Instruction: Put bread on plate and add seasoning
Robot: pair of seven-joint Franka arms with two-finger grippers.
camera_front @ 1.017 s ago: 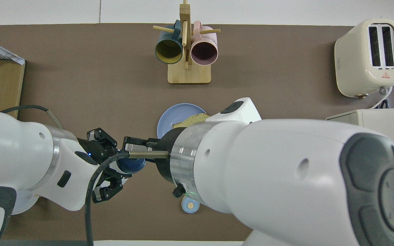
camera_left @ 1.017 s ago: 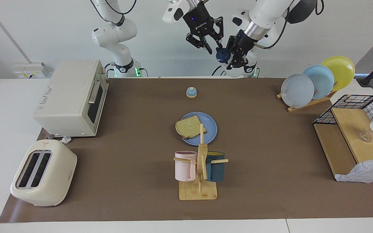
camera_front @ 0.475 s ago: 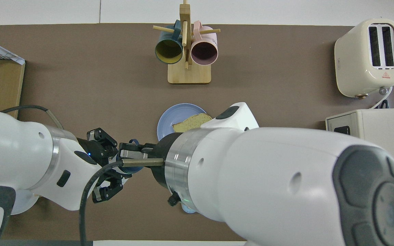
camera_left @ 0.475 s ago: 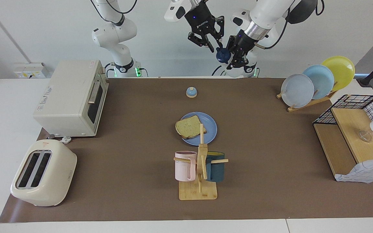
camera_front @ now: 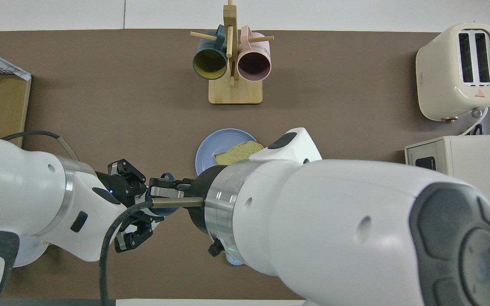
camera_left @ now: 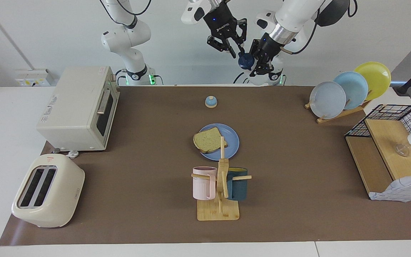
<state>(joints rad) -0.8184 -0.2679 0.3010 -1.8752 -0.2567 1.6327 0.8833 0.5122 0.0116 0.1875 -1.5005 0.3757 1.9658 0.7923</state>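
The bread [camera_left: 209, 140] lies on the blue plate [camera_left: 232, 142] at the middle of the table, and both also show in the overhead view, bread [camera_front: 238, 152] on plate [camera_front: 211, 146]. The seasoning [camera_left: 245, 61] is held high in the air over the robots' edge of the table, its navy cap pointing sideways. My left gripper [camera_left: 253, 61] is shut on its body. My right gripper [camera_left: 237, 53] comes in from above and sits right at the cap. From overhead the two grippers, left [camera_front: 149, 204] and right [camera_front: 158, 192], meet at the seasoning [camera_front: 162, 209].
A small blue-domed bell [camera_left: 211, 101] stands nearer the robots than the plate. The mug rack [camera_left: 219, 185] stands farther out. An oven [camera_left: 80, 107] and toaster [camera_left: 46, 191] fill the right arm's end. A plate rack [camera_left: 348, 89] and wire shelf [camera_left: 391, 150] fill the left arm's end.
My right gripper has barely moved and is now closing on the seasoning's cap. The left gripper and the bottle have barely shifted.
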